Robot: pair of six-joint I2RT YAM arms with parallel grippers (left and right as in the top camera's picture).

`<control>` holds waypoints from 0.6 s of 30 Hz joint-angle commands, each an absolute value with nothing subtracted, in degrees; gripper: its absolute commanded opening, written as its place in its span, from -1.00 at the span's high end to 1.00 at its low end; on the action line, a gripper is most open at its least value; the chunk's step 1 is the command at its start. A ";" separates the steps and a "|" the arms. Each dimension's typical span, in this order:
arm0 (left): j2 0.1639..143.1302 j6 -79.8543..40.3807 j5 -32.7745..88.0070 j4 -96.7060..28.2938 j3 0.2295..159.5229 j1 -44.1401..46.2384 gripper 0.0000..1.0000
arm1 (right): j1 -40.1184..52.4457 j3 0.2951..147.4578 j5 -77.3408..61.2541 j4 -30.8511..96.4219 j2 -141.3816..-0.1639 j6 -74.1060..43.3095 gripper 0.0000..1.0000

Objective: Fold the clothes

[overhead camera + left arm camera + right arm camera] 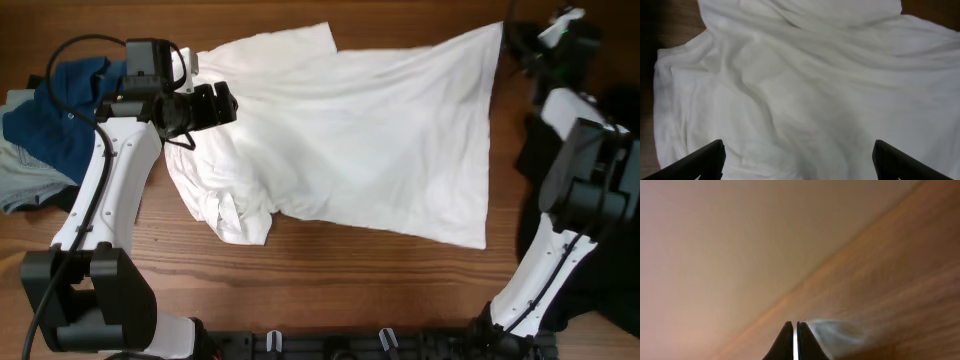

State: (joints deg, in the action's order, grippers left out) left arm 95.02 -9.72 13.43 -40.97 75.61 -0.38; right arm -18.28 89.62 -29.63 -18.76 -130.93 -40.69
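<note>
Left jaws spread over white shirt (380, 130); right jaws pinching corner; wood table (330, 290).

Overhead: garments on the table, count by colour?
White: 1, white shirt
Dark blue: 1, dark blue garment
Grey: 1, grey garment
Black: 1, black garment
Total: 4
</note>
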 commanded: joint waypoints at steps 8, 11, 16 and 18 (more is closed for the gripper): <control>91.70 -8.78 13.02 -46.78 75.88 -0.40 -0.93 | -21.98 94.24 -32.29 4.80 -125.89 -27.03 -0.99; 90.24 -9.96 9.10 -52.93 75.88 -0.93 -0.93 | -22.37 94.24 -31.59 15.22 -119.81 -22.20 -0.99; 91.61 -16.78 7.18 -62.06 73.49 -1.30 -0.82 | -22.17 94.24 -31.59 32.03 -109.32 -20.88 -0.99; 92.14 -18.61 6.92 -61.47 69.97 -1.30 -0.78 | -21.96 94.24 -31.57 38.83 -105.80 -20.32 -0.99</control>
